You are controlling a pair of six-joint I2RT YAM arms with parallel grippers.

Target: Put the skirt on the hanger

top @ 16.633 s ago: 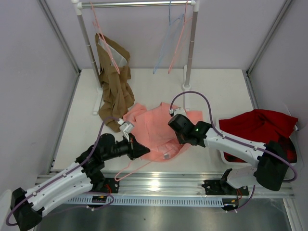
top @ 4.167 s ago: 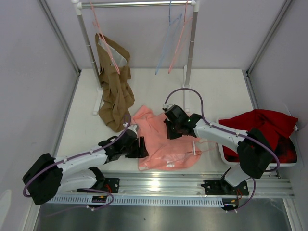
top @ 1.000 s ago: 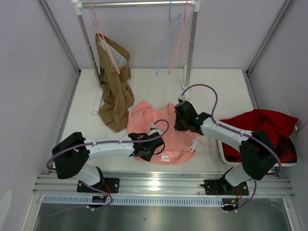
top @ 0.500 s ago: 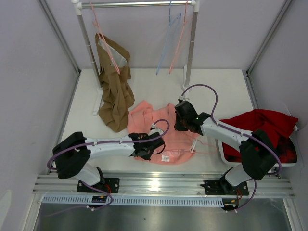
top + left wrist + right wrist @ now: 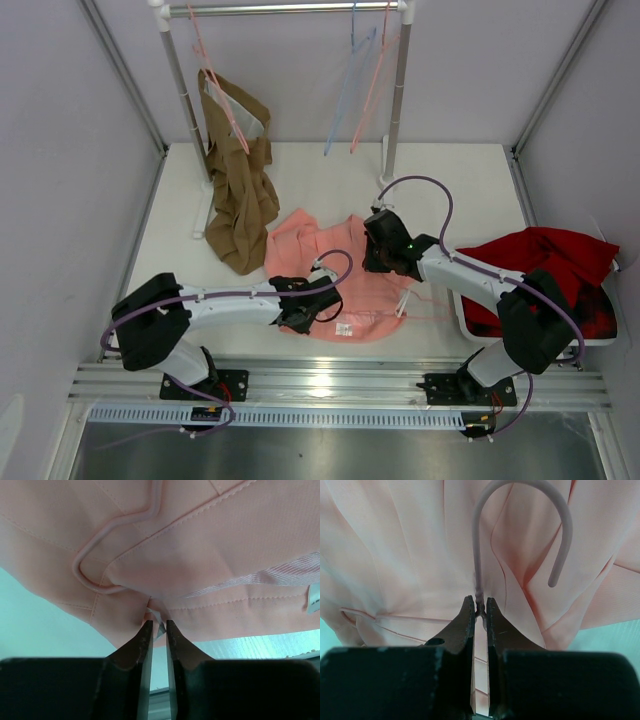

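The salmon-pink skirt (image 5: 340,270) lies spread on the table between the two arms, its small white label (image 5: 345,327) near the front hem. The thin pink wire hanger lies on it. Its hook (image 5: 520,510) curves over the fabric ahead of my right gripper (image 5: 480,609), which is shut on the twisted neck. One bent corner of the hanger (image 5: 95,565) rests on the cloth ahead of my left gripper (image 5: 156,623). That gripper is closing on the skirt's folded edge. In the top view the left gripper (image 5: 308,318) is at the skirt's front left, the right gripper (image 5: 372,262) at its right.
A brown garment (image 5: 238,190) hangs from the clothes rack (image 5: 395,110) at the back. Pale blue and pink wire hangers (image 5: 352,90) dangle from the rail. A dark red cloth (image 5: 540,265) fills a white tray at the right. The metal rail (image 5: 320,385) runs along the front.
The left gripper's jaws are closing on the skirt's edge. Both arms have stayed nearly where they were, and the right gripper keeps its hold on the hanger.
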